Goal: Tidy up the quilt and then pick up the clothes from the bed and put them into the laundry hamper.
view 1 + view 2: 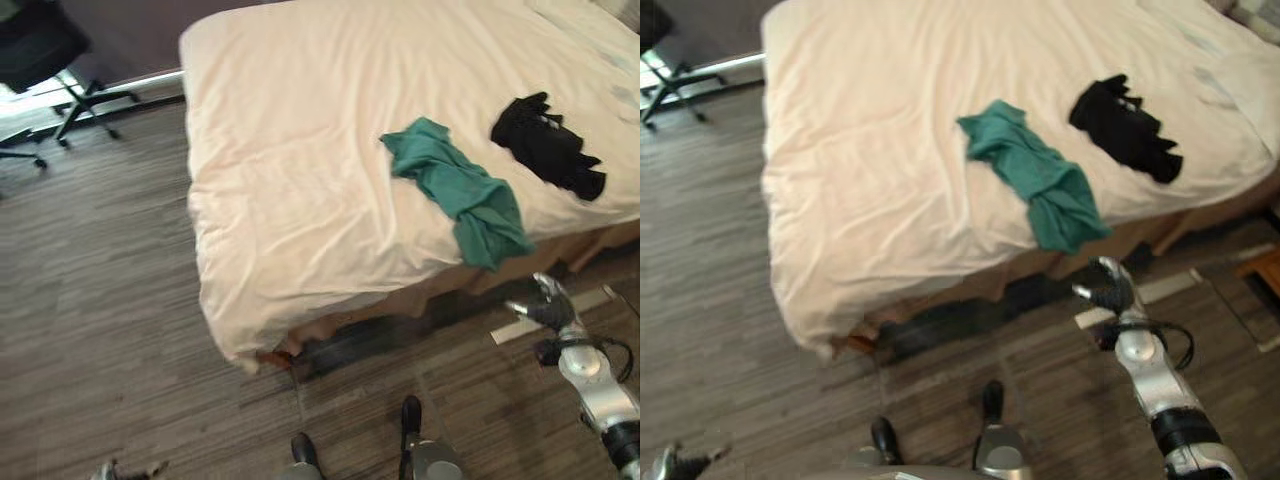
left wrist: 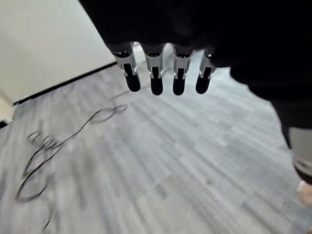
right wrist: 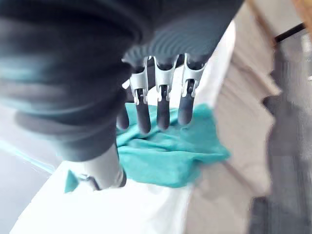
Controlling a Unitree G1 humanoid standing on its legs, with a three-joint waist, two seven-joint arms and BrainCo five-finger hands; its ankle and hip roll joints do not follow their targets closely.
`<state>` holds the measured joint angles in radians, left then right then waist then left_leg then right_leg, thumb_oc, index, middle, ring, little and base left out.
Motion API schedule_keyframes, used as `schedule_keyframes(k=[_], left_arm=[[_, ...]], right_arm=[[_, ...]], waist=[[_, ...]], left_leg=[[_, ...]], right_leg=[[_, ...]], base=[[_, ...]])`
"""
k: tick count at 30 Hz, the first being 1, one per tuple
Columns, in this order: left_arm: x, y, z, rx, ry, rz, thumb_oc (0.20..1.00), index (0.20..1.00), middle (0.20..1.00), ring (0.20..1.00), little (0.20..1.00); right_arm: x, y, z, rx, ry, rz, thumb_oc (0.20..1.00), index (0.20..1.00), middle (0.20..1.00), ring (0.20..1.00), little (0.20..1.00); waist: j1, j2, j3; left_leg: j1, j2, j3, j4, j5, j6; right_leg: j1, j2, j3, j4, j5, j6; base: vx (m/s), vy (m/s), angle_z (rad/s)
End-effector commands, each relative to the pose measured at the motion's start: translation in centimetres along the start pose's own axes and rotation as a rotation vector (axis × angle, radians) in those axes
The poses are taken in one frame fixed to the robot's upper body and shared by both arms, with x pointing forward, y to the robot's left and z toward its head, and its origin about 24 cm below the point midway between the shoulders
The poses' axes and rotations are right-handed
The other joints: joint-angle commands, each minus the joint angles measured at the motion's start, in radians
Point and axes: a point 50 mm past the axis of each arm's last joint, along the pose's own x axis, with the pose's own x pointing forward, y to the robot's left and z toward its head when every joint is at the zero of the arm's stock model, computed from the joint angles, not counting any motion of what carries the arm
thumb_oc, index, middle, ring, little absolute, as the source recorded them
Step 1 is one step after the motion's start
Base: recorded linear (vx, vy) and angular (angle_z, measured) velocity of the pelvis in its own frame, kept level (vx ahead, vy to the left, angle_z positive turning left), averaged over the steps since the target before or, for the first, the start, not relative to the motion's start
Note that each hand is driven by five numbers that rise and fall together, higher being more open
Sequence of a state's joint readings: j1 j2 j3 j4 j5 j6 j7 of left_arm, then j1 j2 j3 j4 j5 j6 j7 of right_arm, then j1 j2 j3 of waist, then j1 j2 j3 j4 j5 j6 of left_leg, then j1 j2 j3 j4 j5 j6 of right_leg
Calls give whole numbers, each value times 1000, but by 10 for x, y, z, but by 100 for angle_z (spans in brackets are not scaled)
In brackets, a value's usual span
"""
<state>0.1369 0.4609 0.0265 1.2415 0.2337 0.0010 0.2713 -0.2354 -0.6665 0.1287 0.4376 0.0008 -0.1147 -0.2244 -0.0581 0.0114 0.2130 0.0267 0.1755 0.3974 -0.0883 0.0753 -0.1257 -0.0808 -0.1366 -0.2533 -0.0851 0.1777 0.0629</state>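
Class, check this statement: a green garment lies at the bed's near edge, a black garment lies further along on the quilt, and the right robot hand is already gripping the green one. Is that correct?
Not quite. The right robot hand grips nothing: the right eye view shows it below the bed's edge, apart from the green garment, and its wrist view shows straight fingers. The black garment on the quilt is as stated.

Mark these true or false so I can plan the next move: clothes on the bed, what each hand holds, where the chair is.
1. Two garments lie on the bed: a green garment and a black garment. True.
2. The green garment hangs partly over the quilt edge. True.
3. The right hand grips the green garment. False: it is open, short of the bed, holding nothing.
4. The left hand holds the black garment. False: open over bare floor.
5. An office chair stands on the floor beyond the bed's corner. True.
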Motion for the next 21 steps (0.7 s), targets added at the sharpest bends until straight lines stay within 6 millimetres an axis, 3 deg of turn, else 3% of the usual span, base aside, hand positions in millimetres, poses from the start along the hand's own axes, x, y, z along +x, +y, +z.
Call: schedule_keyframes(k=[1, 2, 3, 5, 6, 7, 8, 9, 10, 12, 14, 17, 18, 19, 20, 21], left_arm=[[8, 20, 45, -68, -108, 55, 1000, 1000, 1000, 1000, 1000], [7, 13, 53, -59, -129, 43, 1000, 1000, 1000, 1000, 1000], [7, 13, 53, -61, -129, 43, 1000, 1000, 1000, 1000, 1000], [7, 15, 66, -41, -172, 59, 1000, 1000, 1000, 1000, 1000], [6, 22, 88, 7, -259, 94, 1000, 1000, 1000, 1000, 1000], [6, 22, 89, 6, -259, 93, 1000, 1000, 1000, 1000, 1000], [3, 28, 113, 30, -362, 125, 1000, 1000, 1000, 1000, 1000], [1, 30, 124, 31, -407, 138, 1000, 1000, 1000, 1000, 1000], [0, 30, 124, 30, -407, 137, 1000, 1000, 1000, 1000, 1000], [-5, 29, 142, 64, -479, 153, 1000, 1000, 1000, 1000, 1000], [-14, 22, 163, 162, -590, 156, 1000, 1000, 1000, 1000, 1000], [-18, 19, 172, 153, -622, 159, 1000, 1000, 1000, 1000, 1000], [-20, 13, 175, 159, -630, 158, 1000, 1000, 1000, 1000, 1000], [-20, 13, 175, 159, -630, 158, 1000, 1000, 1000, 1000, 1000], [-20, 8, 174, 163, -619, 153, 1000, 1000, 1000, 1000, 1000], [-20, 0, 172, 184, -596, 147, 1000, 1000, 1000, 1000, 1000]], right_arm=[[33, -9, 73, 28, -261, -66, 200, 200, 200, 200, 200], [50, -17, 121, 19, -391, -92, 200, 200, 200, 200, 200], [51, -17, 122, 19, -393, -92, 200, 200, 200, 200, 200], [66, -32, 169, -3, -499, -133, 200, 200, 200, 200, 200], [74, -48, 217, -16, -602, -184, 200, 200, 200, 200, 200], [75, -48, 218, -16, -604, -184, 200, 200, 200, 200, 200], [76, -58, 251, -31, -674, -215, 200, 200, 200, 200, 200], [77, -62, 263, -48, -692, -235, 200, 200, 200, 200, 200], [77, -62, 264, -49, -693, -235, 200, 200, 200, 200, 200], [76, -67, 284, -79, -729, -258, 200, 200, 200, 200, 200], [75, -52, 310, -55, -776, -229, 200, 200, 200, 200, 200], [77, -38, 315, -12, -767, -197, 200, 200, 200, 200, 200], [77, -9, 309, 47, -739, -114, 200, 200, 200, 200, 200], [77, -9, 309, 47, -739, -114, 200, 200, 200, 200, 200], [74, 16, 304, 84, -722, -37, 200, 200, 200, 200, 200], [64, 65, 295, 124, -695, 116, 200, 200, 200, 200, 200]], waist=[[36, -35, 85], [68, -42, 107], [65, -41, 108], [95, -47, 137], [123, -52, 169], [121, -51, 170], [144, -58, 193], [154, -59, 201], [152, -58, 200], [169, -55, 220], [199, -44, 258], [216, -33, 276], [223, -24, 290], [223, -24, 288], [226, -21, 293], [229, -17, 294]], left_leg=[[43, 32, -10, 64, -90, -25], [12, 35, -25, 69, -81, -26], [11, 36, -26, 69, -81, -26], [-26, 42, -41, 74, -67, -31], [-62, 51, -53, 76, -49, -37], [-63, 52, -54, 77, -49, -37], [-112, 62, -70, 76, -29, -47], [-136, 68, -77, 76, -19, -51], [-138, 68, -78, 76, -19, -51], [-184, 77, -89, 80, -8, -55], [-261, 87, -101, 94, 3, -64], [-327, 87, -113, 120, 3, -63], [-375, 87, -122, 145, 2, -62], [-378, 87, -123, 146, 1, -62], [-392, 87, -126, 154, 0, -62], [-401, 84, -130, 160, -2, -61]], right_leg=[[-7, -114, 4, 105, -150, 126], [-29, -114, -1, 112, -148, 124], [-29, -115, -2, 113, -148, 124], [-55, -114, -9, 116, -145, 121], [-81, -114, -18, 120, -142, 119], [-81, -114, -19, 121, -142, 119], [-120, -112, -25, 129, -140, 120], [-138, -113, -33, 134, -142, 119], [-139, -113, -33, 135, -142, 119], [-171, -118, -46, 148, -146, 119], [-244, -127, -63, 183, -154, 121], [-312, -137, -66, 229, -160, 121], [-361, -142, -61, 260, -165, 120], [-365, -142, -61, 262, -165, 120], [-383, -143, -61, 273, -167, 118], [-393, -140, -59, 279, -171, 114]], base=[[-80, -11, 24], [-80, -14, 12], [-111, -19, 14], [-100, -22, 22], [-81, -19, 22], [-75, -56, 18], [-39, -57, 20], [-38, -57, 33], [-11, -29, 34], [-29, -29, 28], [-68, -46, 23], [-65, -38, 13], [-22, -28, 12], [-22, -53, 10], [8, -36, 18], [20, -41, 13]])
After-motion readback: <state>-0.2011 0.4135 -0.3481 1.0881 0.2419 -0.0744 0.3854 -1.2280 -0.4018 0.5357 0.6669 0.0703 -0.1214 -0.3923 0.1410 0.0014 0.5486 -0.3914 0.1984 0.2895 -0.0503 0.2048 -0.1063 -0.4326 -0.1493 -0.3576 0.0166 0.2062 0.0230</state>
